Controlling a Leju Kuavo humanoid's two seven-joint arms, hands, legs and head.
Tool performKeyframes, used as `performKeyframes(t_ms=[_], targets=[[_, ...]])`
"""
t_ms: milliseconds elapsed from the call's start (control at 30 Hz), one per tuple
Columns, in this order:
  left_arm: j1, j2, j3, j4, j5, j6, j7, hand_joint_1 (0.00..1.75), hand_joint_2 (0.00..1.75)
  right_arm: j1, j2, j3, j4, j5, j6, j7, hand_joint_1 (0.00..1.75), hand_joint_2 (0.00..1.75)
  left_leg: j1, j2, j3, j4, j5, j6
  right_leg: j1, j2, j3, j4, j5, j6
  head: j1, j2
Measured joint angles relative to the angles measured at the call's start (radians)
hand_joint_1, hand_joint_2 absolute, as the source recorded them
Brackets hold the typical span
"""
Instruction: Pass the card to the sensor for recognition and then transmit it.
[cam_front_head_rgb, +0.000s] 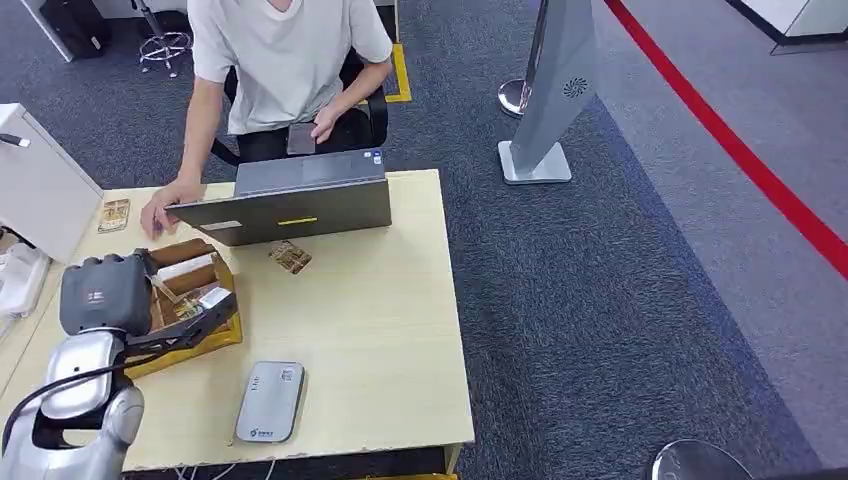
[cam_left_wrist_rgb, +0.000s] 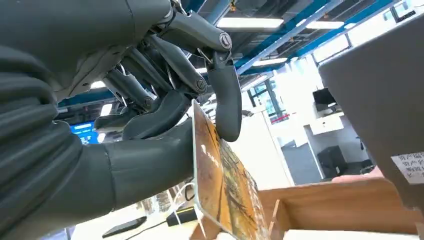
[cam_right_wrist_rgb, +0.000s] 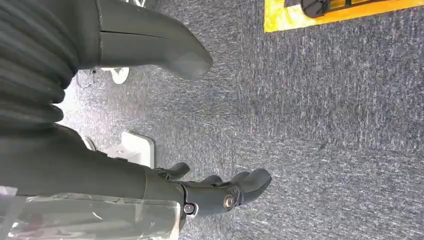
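The card (cam_left_wrist_rgb: 222, 192) is thin and stiff, with a white edge and a face printed in orange-brown and yellow, with small white marks near one corner. The left hand (cam_left_wrist_rgb: 165, 125) holds it: the thick thumb lies flat against one face and a dark finger (cam_left_wrist_rgb: 227, 107) presses down over the top edge, the other fingers curled behind. Card and hand are over the wooden box (cam_front_head_rgb: 185, 290) at the table's left side, the card's lower edge close above the box's rim.

The grey sensor (cam_front_head_rgb: 270, 402) lies flat on the table (cam_front_head_rgb: 370, 320) nearer the front edge than the box, well apart from it, with bare tabletop between them and to its right. Behind the box stands a laptop (cam_front_head_rgb: 290, 200); a person's hand (cam_front_head_rgb: 160, 215) rests beside its left end. Two more cards (cam_front_head_rgb: 290, 257) lie near the laptop.

The right hand (cam_right_wrist_rgb: 220, 192) hangs over the carpet with fingers loosely curled and apart, holding nothing.
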Motion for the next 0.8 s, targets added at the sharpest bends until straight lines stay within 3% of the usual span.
performKeyframes(t_ms=[433, 700, 800], targets=[[-0.049, 0.027, -0.008, 0.000, 0.013, -0.008, 0.015, 1.75, 1.75, -0.004, 0.000, -0.012, 0.009, 0.003, 0.000, 0.010, 0.00, 1.75, 0.000, 0.000, 0.000, 0.000, 0.000, 0.000, 0.000, 0.000, 0.000, 0.000, 0.000, 0.000, 0.000, 0.000], [-0.131, 0.092, -0.008, 0.017, -0.005, 0.003, 0.031, 1.75, 1.75, -0.007, 0.000, -0.013, 0.014, 0.021, 0.005, 0.011, 0.00, 1.75, 0.000, 0.000, 0.000, 0.000, 0.000, -0.001, 0.000, 0.000, 0.000, 0.000, 0.000, 0.000, 0.000, 0.000], [-0.156, 0.126, -0.005, 0.036, -0.013, 0.035, 0.034, 1.75, 1.75, -0.008, 0.000, -0.016, 0.018, 0.037, 0.006, 0.008, 0.00, 1.75, 0.000, 0.001, 0.000, 0.000, 0.000, -0.001, 0.000, 0.001, 0.000, 0.001, 0.000, 0.000, 0.000, 0.000]])
